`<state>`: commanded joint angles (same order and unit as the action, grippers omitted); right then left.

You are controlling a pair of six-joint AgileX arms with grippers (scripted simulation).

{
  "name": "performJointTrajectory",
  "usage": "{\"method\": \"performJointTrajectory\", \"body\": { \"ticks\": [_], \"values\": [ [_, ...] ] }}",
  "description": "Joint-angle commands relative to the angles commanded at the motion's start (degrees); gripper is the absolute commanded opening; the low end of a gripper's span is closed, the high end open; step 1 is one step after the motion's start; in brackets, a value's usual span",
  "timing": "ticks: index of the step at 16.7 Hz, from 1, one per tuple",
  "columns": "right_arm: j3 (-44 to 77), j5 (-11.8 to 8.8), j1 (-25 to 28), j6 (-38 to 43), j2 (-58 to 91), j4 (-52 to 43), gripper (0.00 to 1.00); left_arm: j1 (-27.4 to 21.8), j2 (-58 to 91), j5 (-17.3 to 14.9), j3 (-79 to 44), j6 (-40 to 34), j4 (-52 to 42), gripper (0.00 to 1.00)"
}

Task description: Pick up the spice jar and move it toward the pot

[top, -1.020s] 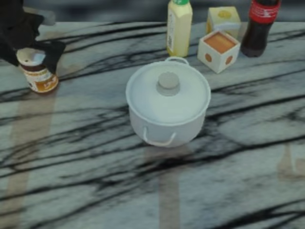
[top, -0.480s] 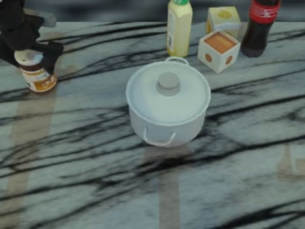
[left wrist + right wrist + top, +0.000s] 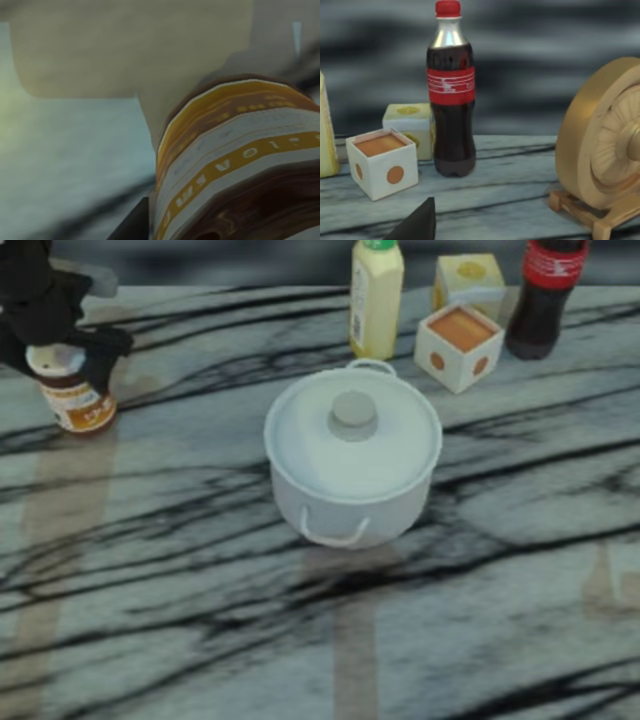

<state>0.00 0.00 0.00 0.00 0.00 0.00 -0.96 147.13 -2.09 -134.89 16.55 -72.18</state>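
Observation:
The spice jar (image 3: 84, 404), with a white cap, dark contents and a white-and-orange label, is at the table's far left. My left gripper (image 3: 62, 352) is shut on it just below the cap. The jar's label (image 3: 240, 165) is at the lower right of the left wrist view, with one dark finger (image 3: 132, 226) beside it. The large white pot (image 3: 352, 465), with a lid and grey knob, stands at the table's middle, well to the right of the jar. Only a dark tip of my right gripper (image 3: 420, 224) shows in the right wrist view; it is out of the top view.
Behind the pot stand a tall yellow bottle (image 3: 376, 300), a white-and-orange cube box (image 3: 458, 345), a yellow box (image 3: 468, 278) and a cola bottle (image 3: 545, 295). A wooden wheel-shaped ornament (image 3: 605, 140) stands to the right of the cola bottle.
The left gripper and the jar in it have shifted slightly left and toward the far edge in the top view. The pot and the other things have not moved.

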Motion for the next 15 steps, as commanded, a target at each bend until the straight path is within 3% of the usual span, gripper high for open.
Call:
{"method": "performJointTrajectory", "body": {
  "ticks": [2,11,15],
  "values": [
    [0.00,0.00,0.00,0.00,0.00,0.00,1.00,0.00,0.00,0.00,0.00,0.00,0.00,0.00],
    [0.00,0.00,0.00,0.00,0.00,0.00,1.00,-0.08,-0.13,0.04,0.13,0.09,-0.01,0.00],
    [0.00,0.00,0.00,0.00,0.00,0.00,1.00,0.19,-6.71,0.23,6.58,0.10,-0.37,0.00]
  ]
}}
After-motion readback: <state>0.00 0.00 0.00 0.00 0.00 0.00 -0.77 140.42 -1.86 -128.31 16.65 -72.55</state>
